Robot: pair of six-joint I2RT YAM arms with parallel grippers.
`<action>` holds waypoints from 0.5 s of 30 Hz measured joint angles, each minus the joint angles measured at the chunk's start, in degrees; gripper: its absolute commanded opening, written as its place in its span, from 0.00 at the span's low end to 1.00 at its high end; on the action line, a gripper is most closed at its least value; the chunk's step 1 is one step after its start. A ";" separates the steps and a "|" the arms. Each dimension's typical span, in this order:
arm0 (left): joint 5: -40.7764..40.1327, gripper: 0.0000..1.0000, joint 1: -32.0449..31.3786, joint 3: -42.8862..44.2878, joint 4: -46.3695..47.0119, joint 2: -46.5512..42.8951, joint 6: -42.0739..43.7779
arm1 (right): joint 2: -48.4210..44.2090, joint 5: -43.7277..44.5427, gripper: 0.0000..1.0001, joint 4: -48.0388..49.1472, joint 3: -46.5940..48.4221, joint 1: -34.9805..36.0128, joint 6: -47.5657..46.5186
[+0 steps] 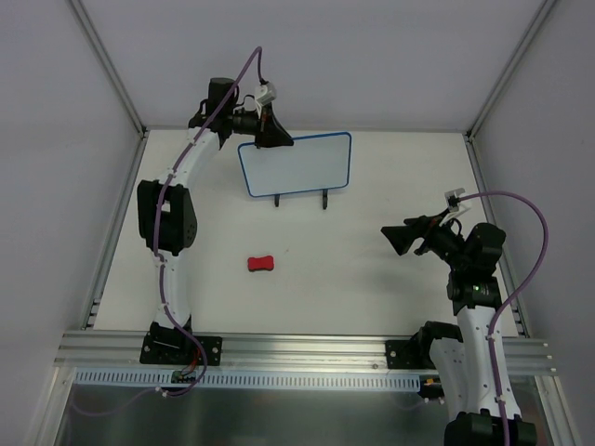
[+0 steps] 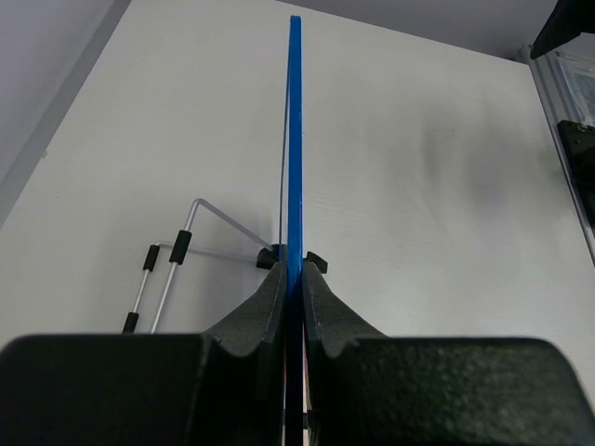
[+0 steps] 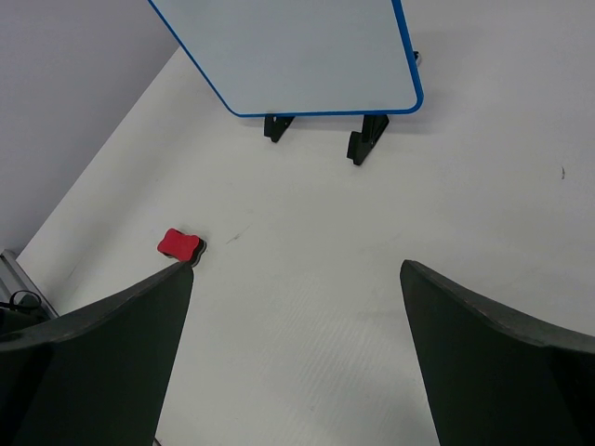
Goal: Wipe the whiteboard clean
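Left gripper (image 2: 293,279) fills the bottom of its wrist view, its jaws pinched shut on the blue-framed edge of the whiteboard (image 2: 295,139). From above, the left arm arcs from its base to the far side of the desk (image 1: 372,297), wrist bent rightward onto the middle of the board's top edge. The whiteboard stands propped on a silver wire stand (image 1: 324,200) at far centre. The right arm is folded at the right side; the right gripper (image 1: 395,240) points left, jaws wide apart and empty. A red eraser (image 1: 261,264) lies mid-desk.
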 measured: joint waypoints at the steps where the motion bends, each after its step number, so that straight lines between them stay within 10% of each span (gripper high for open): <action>1: 0.07 0.00 0.00 0.13 0.07 0.35 -0.11 | 0.00 0.00 0.99 0.00 0.00 0.00 0.00; 11: 1.46 0.00 0.37 1.20 0.87 3.21 -1.68 | 0.00 -0.07 0.99 -0.02 0.00 0.00 0.04; 15: 1.49 0.25 0.74 1.20 1.01 3.28 -2.34 | 0.02 -0.22 0.99 0.00 -0.02 0.00 0.04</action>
